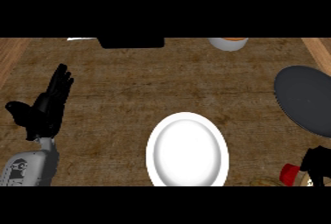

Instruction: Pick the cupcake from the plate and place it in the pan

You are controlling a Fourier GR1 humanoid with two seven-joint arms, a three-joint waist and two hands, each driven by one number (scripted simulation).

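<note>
The white plate (187, 151) lies at the lower middle of the counter with nothing on it. The dark round pan (307, 98) sits at the right edge, partly cut off. At the lower right corner my right hand (316, 162) shows only in part, its black fingers curled round a small red and tan thing, the cupcake (289, 173). The cupcake is to the right of the plate and nearer to me than the pan. My left hand (47, 109) rests open at the left, fingers up, away from all of this.
A black object (131, 42) and a white bowl with orange contents (228, 43) stand at the counter's far edge. Wooden strips run along the left and right sides. Brown counter surface (161, 83) lies between the plate and the far edge.
</note>
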